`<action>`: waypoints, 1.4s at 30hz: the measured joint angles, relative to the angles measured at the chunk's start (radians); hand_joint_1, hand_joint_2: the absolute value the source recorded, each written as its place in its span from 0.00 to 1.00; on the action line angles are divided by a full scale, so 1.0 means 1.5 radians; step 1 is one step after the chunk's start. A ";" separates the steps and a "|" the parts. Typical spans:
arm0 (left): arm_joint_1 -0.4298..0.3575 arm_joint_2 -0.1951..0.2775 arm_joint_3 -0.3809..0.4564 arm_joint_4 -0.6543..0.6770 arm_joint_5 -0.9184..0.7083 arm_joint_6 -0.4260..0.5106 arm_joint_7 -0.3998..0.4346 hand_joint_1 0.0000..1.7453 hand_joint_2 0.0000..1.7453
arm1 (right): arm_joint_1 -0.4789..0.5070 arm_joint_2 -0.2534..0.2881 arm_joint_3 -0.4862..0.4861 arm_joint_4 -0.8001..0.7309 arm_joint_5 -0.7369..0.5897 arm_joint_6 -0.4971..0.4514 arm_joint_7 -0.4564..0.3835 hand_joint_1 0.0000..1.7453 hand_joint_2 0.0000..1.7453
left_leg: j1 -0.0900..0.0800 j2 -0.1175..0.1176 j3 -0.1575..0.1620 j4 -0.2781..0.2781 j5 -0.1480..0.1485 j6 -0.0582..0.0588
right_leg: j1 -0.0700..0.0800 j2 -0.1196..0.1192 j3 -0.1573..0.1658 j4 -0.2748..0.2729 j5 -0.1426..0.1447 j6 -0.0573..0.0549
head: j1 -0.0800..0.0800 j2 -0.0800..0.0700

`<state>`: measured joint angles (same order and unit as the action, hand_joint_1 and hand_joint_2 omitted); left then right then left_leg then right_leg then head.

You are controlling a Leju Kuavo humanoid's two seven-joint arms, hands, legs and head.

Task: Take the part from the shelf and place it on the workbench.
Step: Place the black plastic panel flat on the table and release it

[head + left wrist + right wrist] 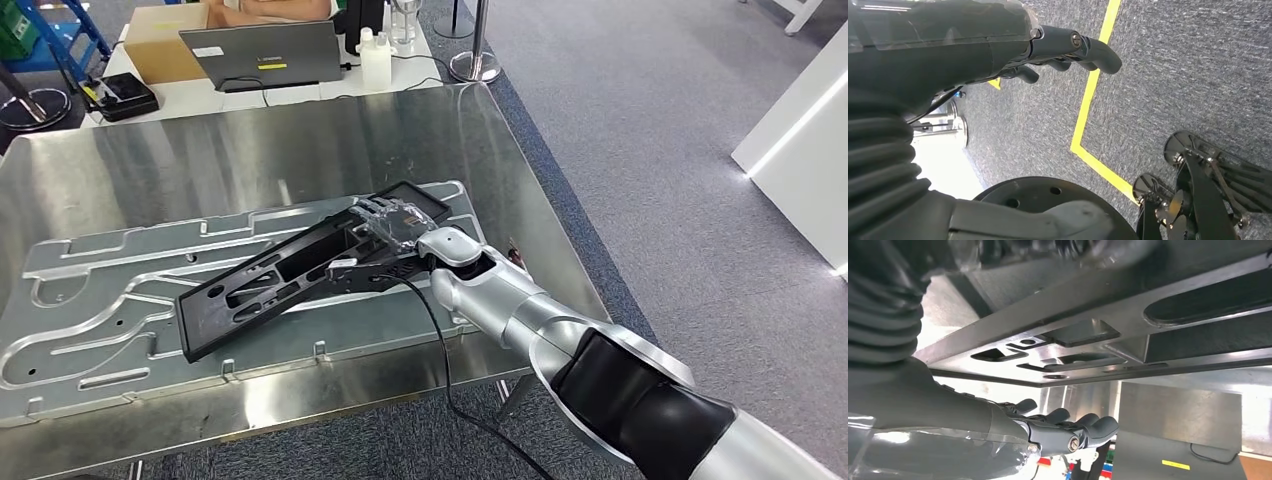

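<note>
Black part (300, 275), silver workbench (200, 165), grey carpet (640, 150).

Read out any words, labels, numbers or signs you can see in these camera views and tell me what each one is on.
No text can be read.
Laptop: a yellow sticker and a white label on the lid, both too small to read.
Same yellow sticker in the right wrist view: blurred, unreadable.
Black part under the right robot hand: no visible lettering.
Floor, left wrist view: a yellow line, no words.
</note>
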<state>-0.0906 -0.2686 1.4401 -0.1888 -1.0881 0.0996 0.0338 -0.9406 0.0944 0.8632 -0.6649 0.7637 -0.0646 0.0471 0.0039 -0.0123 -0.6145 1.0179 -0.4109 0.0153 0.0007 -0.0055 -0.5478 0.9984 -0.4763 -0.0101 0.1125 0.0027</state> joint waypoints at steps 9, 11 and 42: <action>0.000 -0.001 0.000 0.000 0.007 -0.004 0.005 0.00 0.00 | 0.002 0.006 -0.001 -0.065 -0.021 0.018 -0.014 0.00 0.00 | 0.002 0.006 0.005 -0.014 0.010 0.012 | -0.001 0.003 -0.005 0.013 -0.012 0.012 | 0.000 0.000; -0.001 -0.002 0.000 0.000 0.009 -0.004 0.006 0.00 0.00 | 0.002 0.006 -0.001 -0.096 -0.026 0.026 -0.012 0.00 0.00 | 0.005 0.008 0.006 -0.020 0.016 0.014 | -0.005 0.004 -0.034 0.078 -0.054 0.017 | 0.000 0.000; -0.003 -0.006 0.001 0.001 0.022 -0.009 0.000 0.00 0.00 | 0.013 -0.021 0.072 -0.376 -0.042 0.034 0.010 0.00 0.00 | -0.002 0.017 0.033 -0.018 -0.014 0.018 | 0.000 0.005 -0.114 0.106 -0.023 0.014 | 0.000 0.000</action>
<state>-0.0945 -0.2770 1.4416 -0.1877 -1.0550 0.0854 0.0336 -0.9218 0.0635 0.9708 -1.2290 0.7005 -0.0132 0.0619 0.0012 0.0133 -0.5648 0.9915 -0.4313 0.0427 0.0004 0.0023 -0.7182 1.1571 -0.5102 0.0113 0.1132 0.0027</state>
